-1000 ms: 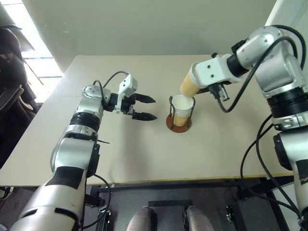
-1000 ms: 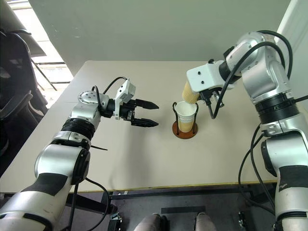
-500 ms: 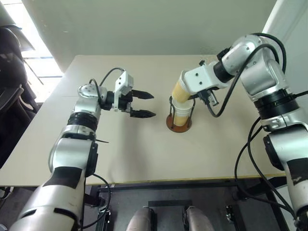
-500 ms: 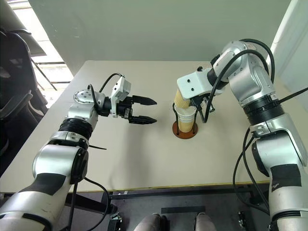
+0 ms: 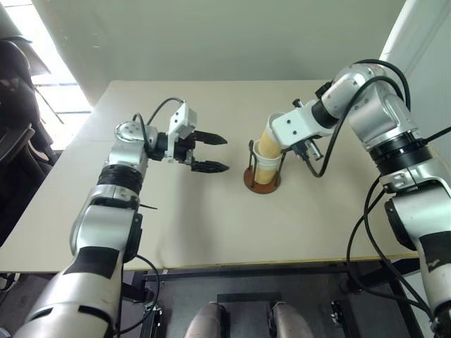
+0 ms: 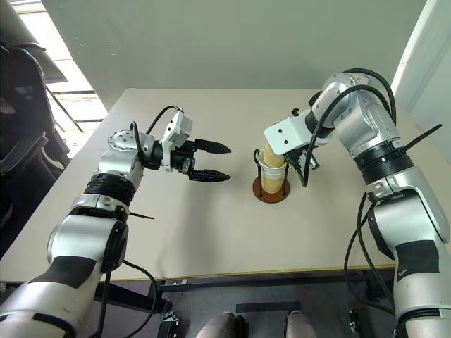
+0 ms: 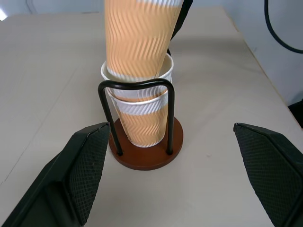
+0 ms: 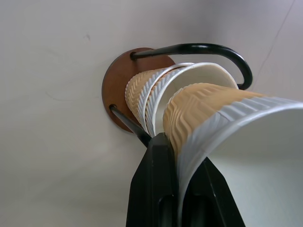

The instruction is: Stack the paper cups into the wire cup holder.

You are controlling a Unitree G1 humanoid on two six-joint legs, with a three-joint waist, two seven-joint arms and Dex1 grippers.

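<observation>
1. Your right gripper (image 8: 177, 189) is clamped on the rim of the top paper cup (image 7: 142, 35), one black finger outside the wall and one inside the mouth.
2. That cup leans a little and its narrow bottom end sits inside the mouth of the cups already in the holder, so it is partly nested but not seated all the way down.
3. Below it you can see two more cups (image 7: 142, 120) stacked one in the other, standing upright on the holder's base.
4. The wire cup holder (image 7: 137, 85) has a round reddish-brown base and black wire loops rising on either side of the stack; it stands near the middle of the table (image 5: 211, 218), closer to your right arm.
5. Your left gripper (image 5: 211, 153) hangs above the table to the left of the holder, well apart from it, pointing toward it with its two black fingers spread wide and nothing between them.
</observation>
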